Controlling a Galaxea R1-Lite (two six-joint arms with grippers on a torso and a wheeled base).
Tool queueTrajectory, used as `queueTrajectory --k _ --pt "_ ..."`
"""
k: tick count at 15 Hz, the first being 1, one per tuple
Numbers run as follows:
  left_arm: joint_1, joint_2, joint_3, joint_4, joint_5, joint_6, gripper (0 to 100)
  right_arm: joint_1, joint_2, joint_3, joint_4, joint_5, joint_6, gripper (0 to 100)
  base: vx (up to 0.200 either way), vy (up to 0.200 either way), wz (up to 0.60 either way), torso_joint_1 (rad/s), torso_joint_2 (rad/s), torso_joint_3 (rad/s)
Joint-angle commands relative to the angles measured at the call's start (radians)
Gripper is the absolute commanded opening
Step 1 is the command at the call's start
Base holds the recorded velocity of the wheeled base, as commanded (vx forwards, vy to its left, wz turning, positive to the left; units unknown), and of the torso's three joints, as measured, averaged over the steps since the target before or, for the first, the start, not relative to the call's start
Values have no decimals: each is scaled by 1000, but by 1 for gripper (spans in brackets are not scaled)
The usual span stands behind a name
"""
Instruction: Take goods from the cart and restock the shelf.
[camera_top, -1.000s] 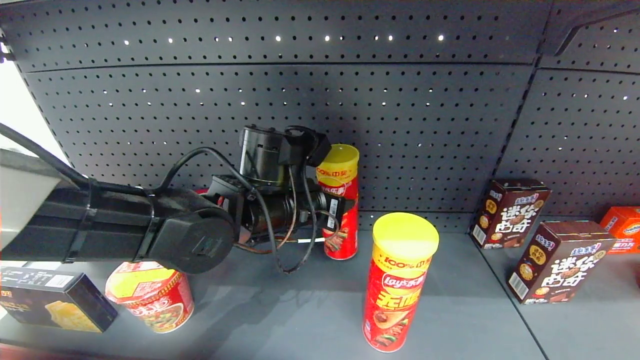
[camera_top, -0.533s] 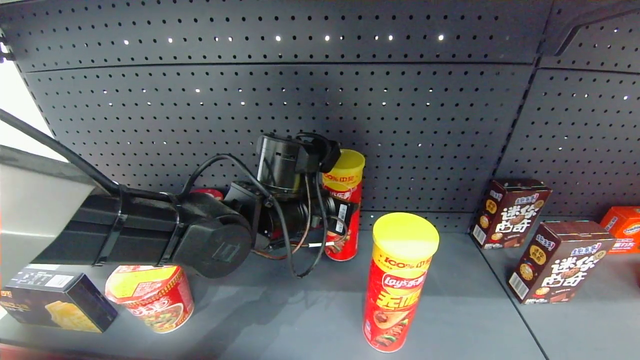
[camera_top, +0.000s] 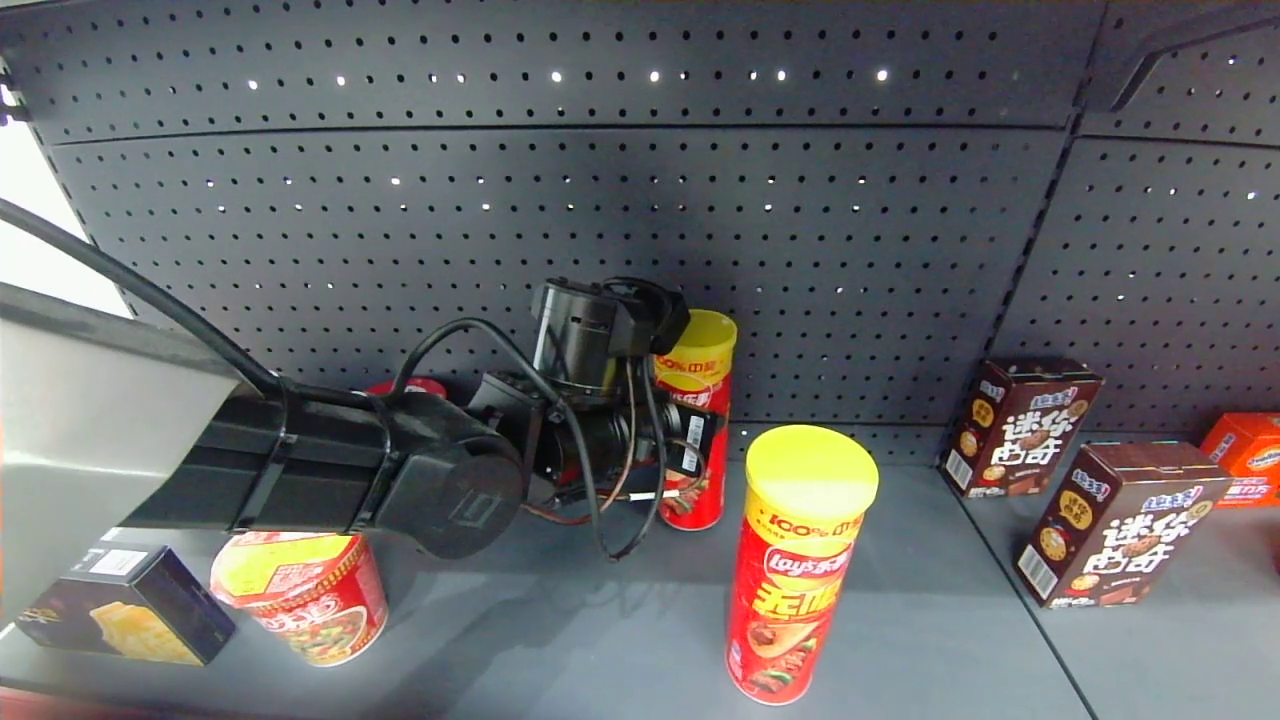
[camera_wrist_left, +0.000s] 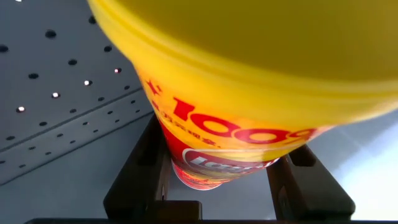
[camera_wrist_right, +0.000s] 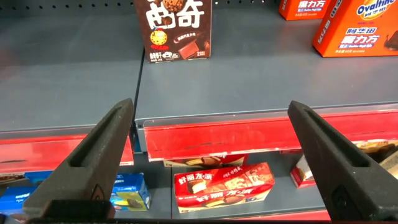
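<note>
The left end effector pinches a yellow-lidded chip can, upright at the back of the shelf, its base seemingly resting there. The right end effector is spread.

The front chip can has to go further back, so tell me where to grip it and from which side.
Close the jaws across the mid-body of the front chip can, below its yellow lid, coming level from the shelf's open front. It stands upright, tall and round, with free room either side, so that likely holds steadiest.
</note>
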Motion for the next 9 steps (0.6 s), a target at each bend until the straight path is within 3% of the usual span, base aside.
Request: queueTrajectory --k 1,7,8,9 --pt "2 11 0 -2 0 -2 0 0 0 0 1 0 -1 100 0 0 0 0 0 0" --pt "-4 18 -4 -2 -1 1 0 0 0 1 1 0 0 100 0 0 0 0 0 0" --pt "-7 20 -4 -2 -1 1 100 0 2 1 1 0 0 100 0 0 0 0 0 0" --pt "-9 21 -4 -2 -1 1 100 0 2 0 0 0 0 100 0 0 0 0 0 0"
